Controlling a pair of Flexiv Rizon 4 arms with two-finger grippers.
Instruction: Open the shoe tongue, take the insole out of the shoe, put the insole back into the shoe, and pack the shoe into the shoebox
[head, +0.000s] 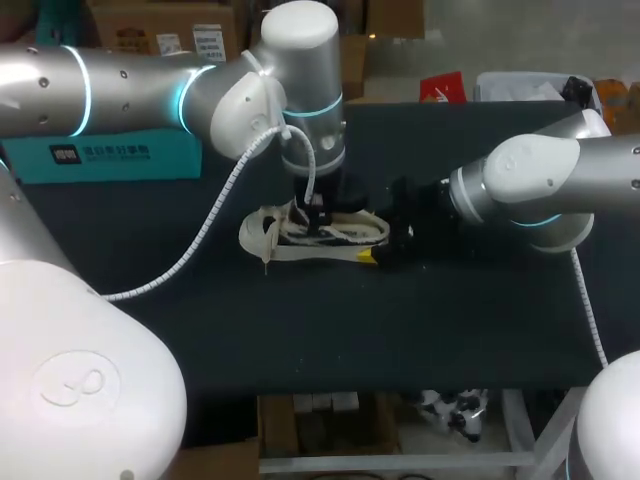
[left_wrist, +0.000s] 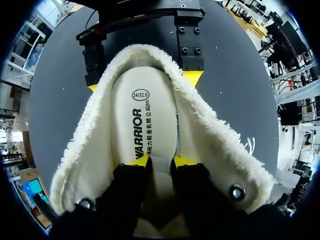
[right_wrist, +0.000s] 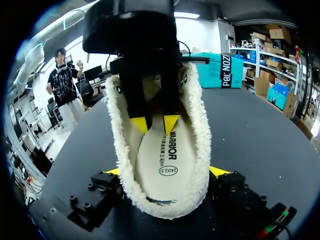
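Inside shoe (left_wrist: 212, 145), printed insole (left_wrist: 145, 112) under left hand (left_wrist: 160, 161)

The left gripper (left_wrist: 159, 161) fills the mouth of the cream fleece-lined shoe (left_wrist: 210, 130); the right gripper (right_wrist: 166, 171) clamps its heel; the toe side is free.

A table (head: 300, 340) with a dark, matte top was seen spread across most of the head view, its front edge shown low in that view. The same dark surface (right_wrist: 260, 130) was shown in both wrist views (left_wrist: 235, 85), evenly lit from above.
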